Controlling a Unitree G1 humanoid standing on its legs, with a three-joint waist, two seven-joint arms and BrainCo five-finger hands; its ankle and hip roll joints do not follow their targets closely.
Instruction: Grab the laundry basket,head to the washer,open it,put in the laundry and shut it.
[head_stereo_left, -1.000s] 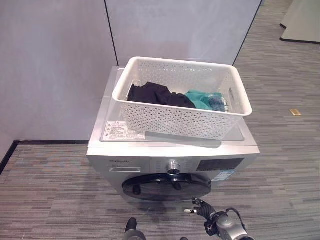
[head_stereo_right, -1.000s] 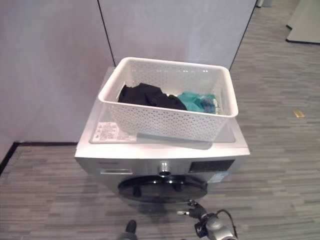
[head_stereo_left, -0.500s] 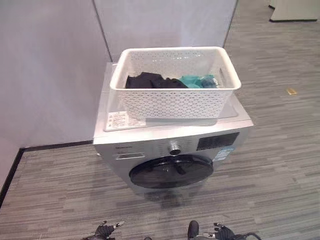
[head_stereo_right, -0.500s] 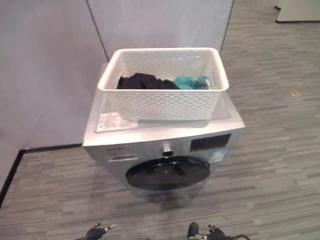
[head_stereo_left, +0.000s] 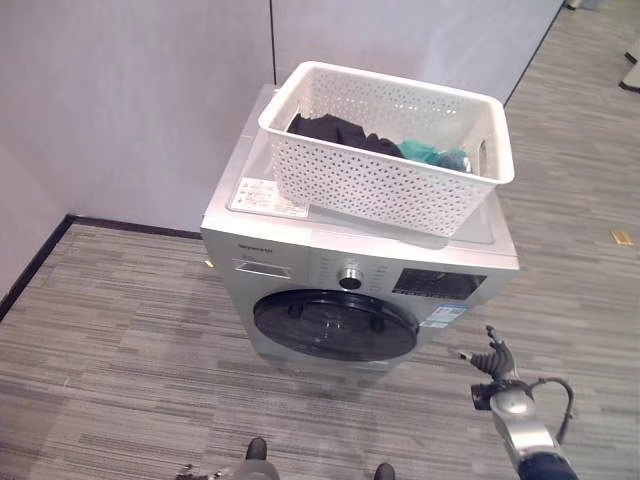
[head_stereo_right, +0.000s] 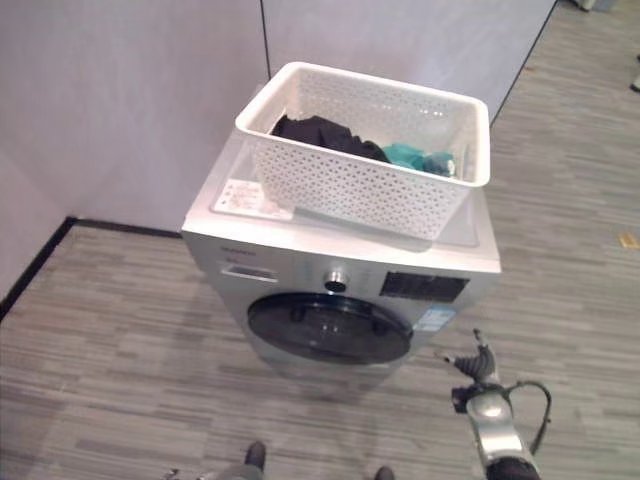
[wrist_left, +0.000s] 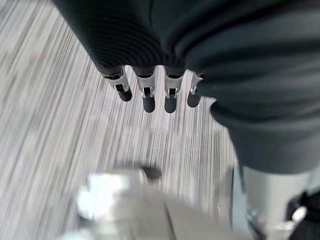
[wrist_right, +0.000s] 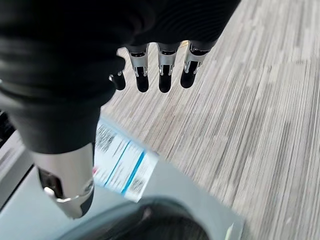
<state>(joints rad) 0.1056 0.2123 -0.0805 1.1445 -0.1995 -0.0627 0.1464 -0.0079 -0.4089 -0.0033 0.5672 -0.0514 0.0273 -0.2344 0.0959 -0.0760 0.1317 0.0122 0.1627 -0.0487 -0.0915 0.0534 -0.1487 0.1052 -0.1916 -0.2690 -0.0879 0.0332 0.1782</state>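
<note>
Bare floor (head_stereo_left: 120, 330) before the shut washer door (head_stereo_left: 335, 325).

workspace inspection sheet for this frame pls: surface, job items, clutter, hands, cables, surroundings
Surface: washer top carries the basket; grey plank floor.
Job's things: white laundry basket on the washer, holding black clothing and teal clothing; round door closed.
Clutter: small tan object on the floor.
Hands: right hand open, low beside the washer front; left hand open, empty.
Cables: dark cable looping out from the right arm by the wrist.
Surroundings: grey partition walls.

No legible text; washer (head_stereo_left: 300, 280) top sticker (head_stereo_left: 268, 197) and front label (head_stereo_left: 444, 316) print unreadable.
</note>
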